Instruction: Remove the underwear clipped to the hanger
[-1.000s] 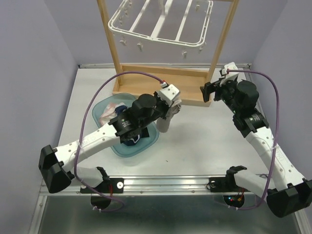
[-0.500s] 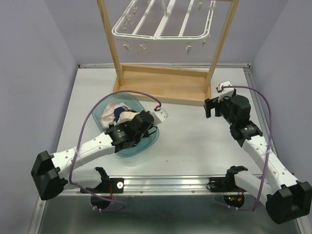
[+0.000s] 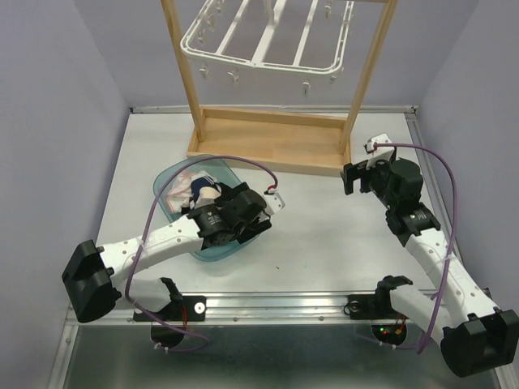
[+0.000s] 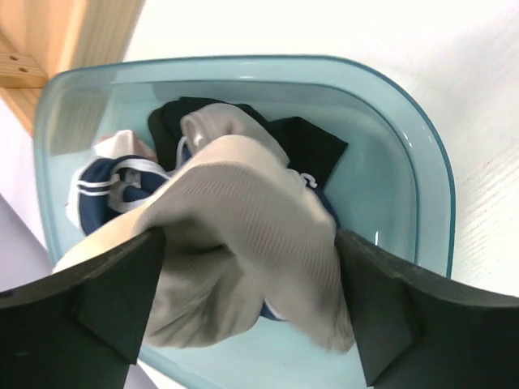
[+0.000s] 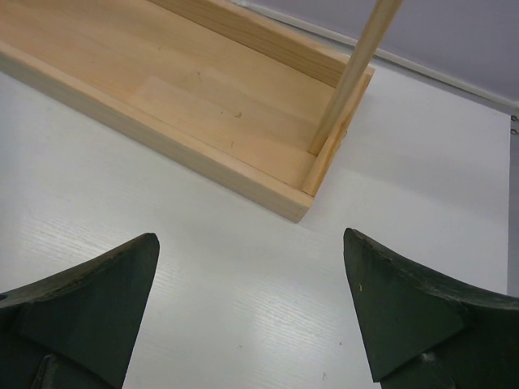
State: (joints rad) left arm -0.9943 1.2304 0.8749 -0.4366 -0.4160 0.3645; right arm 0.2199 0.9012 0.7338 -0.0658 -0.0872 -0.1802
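Now, beige underwear (image 4: pixel 231 198) between spread left hand (image 4: pixel 251 247) fingers, inside teal tub (image 4: pixel 418 174)

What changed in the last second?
The left tool carried the beige underwear leftward and down, from beside the bin to onto the other garments in it. Its fingers now stand wide apart. The right tool drew back from the wooden stand, still open and empty. The white hanger remains bare.
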